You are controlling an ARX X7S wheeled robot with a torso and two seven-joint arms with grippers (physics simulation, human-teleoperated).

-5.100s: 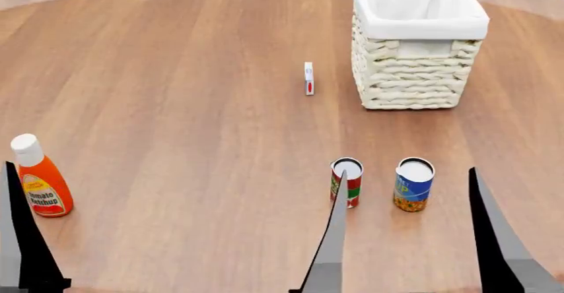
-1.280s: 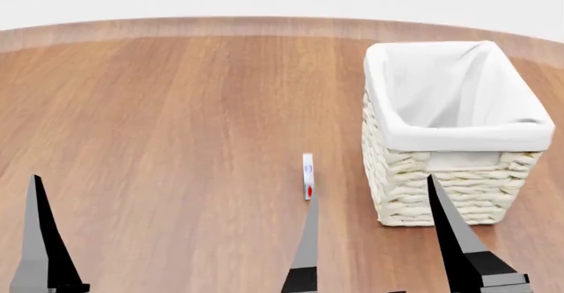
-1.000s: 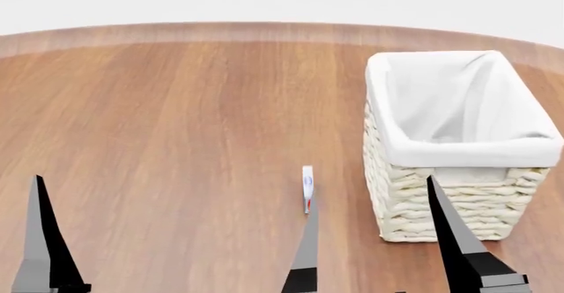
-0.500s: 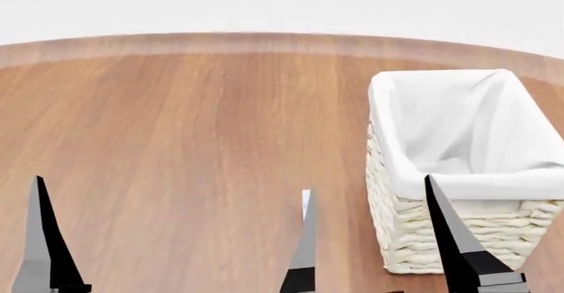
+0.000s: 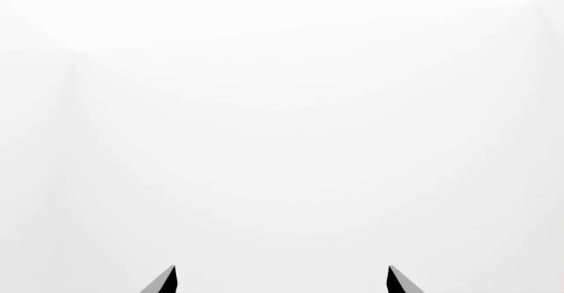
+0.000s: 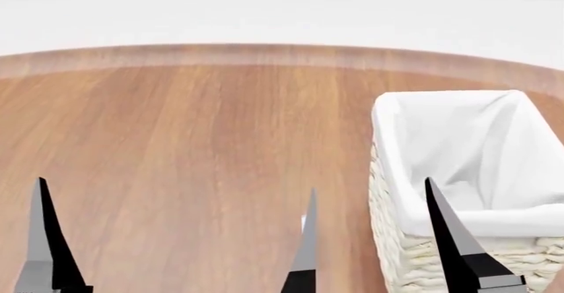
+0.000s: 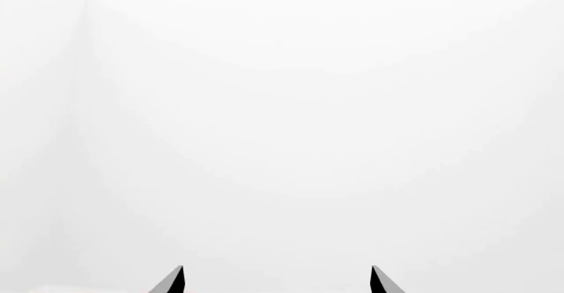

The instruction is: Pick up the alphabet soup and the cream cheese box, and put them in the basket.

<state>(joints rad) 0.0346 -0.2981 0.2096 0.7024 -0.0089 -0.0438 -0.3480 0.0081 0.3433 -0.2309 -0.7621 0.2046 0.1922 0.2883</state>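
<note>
The basket (image 6: 458,174) is cut off by the right and bottom edges of the head view; the cream cheese box (image 6: 304,222) shows only as a white sliver behind a finger (image 6: 305,253) at lower centre; both wrist views show blank white, with only fingertips (image 5: 168,280) at the bottom edge.

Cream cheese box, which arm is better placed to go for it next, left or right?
Probably the right. In the head view the right gripper is open and empty, and the cream cheese box peeks out just behind its inner finger, beside the basket. The left gripper's one visible finger sits far over to the left.
</note>
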